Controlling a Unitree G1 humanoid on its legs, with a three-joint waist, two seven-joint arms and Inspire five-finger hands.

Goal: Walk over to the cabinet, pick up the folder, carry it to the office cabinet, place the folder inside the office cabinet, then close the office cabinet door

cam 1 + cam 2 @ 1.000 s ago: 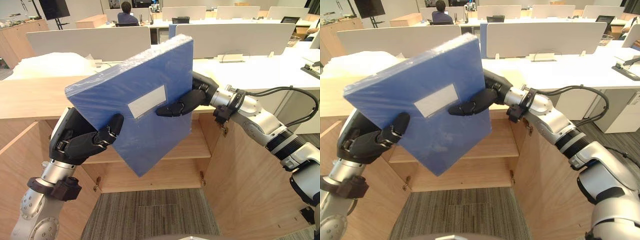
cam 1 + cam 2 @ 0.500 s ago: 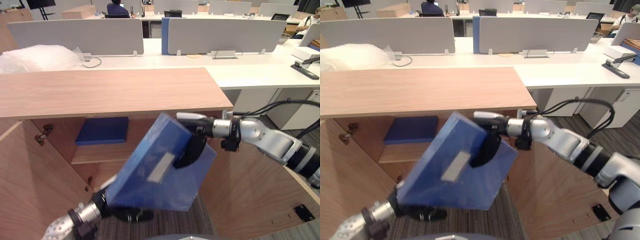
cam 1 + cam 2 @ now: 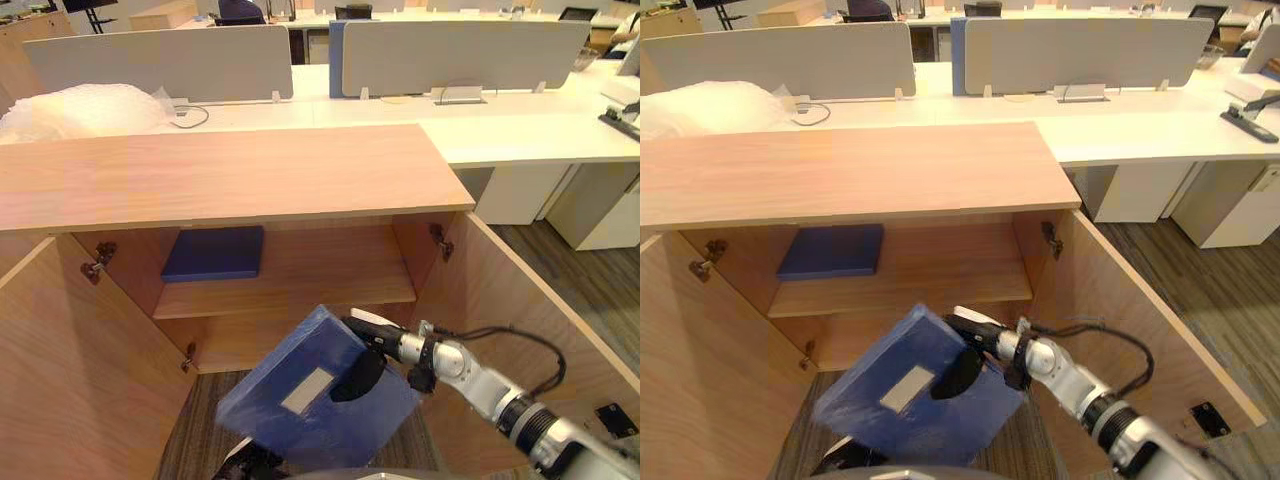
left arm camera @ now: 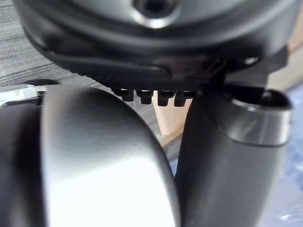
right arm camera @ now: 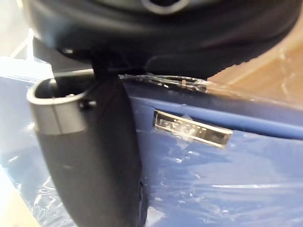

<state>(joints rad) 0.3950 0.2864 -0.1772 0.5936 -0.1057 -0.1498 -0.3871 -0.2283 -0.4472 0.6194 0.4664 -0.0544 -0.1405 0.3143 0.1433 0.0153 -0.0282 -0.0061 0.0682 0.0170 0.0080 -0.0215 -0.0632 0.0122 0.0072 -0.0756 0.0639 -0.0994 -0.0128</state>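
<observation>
The silver-grey right arm (image 3: 487, 388) enters from the lower right, extended low and forward with the wrist nearly straight. The dark right hand (image 3: 358, 373) clamps the tilted, blue, film-wrapped rectangular folder (image 3: 275, 412): the thumb lies over its front face, the fingers are behind it, and the white-covered back of the hand is at its upper edge. The dark left hand (image 3: 255, 465) sits beneath the folder's lower edge, largely hidden.
</observation>
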